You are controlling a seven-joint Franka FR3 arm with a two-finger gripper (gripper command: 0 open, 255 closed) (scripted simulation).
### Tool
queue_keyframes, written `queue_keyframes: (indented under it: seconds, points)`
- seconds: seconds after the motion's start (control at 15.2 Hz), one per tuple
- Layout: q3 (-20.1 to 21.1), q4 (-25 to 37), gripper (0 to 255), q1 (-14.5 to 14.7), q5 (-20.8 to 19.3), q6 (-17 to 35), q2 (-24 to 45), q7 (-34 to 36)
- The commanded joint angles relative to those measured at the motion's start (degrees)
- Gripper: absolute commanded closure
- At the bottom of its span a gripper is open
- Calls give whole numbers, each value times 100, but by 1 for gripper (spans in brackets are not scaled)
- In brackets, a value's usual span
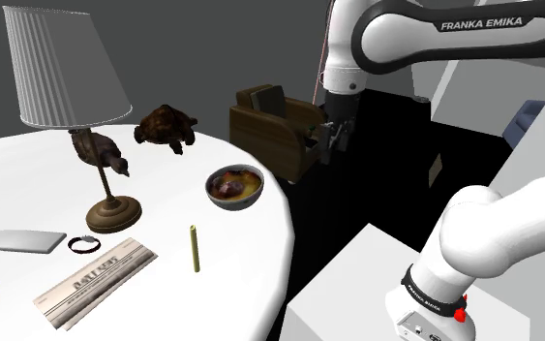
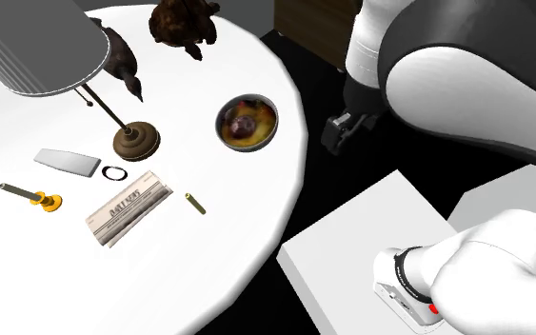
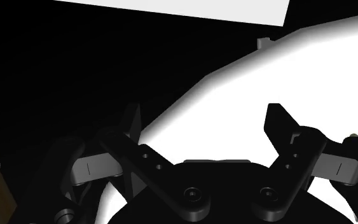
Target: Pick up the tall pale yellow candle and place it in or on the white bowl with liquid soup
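Shoulder view: we log the round white table (image 1: 260, 232), with the gripper (image 1: 330, 139) hanging just off its edge, fingers spread and holding nothing.

Risks, as we judge them:
- A reach across the table could clip the soup bowl (image 1: 235, 187), which sits roughly on the way.
- The slim olive-yellow candle (image 1: 195, 249) stands upright and unsupported, so an off-centre finger would likely tip it over.

Candle position: on the table, well apart from the gripper, beyond the bowl, near the folded newspaper (image 1: 94, 281).

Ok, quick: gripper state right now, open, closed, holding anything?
Gripper: open, fingers apart, holding nothing; the candle stands on the table, well away from it.
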Motion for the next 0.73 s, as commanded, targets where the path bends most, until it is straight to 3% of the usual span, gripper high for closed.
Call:
queue_keyframes:
  seconds: [0.0,0.66]
  points:
    - [224,-17,0,85,169,231,203,278]
    - [1228,712,0,326,552,1160,1753,1548]
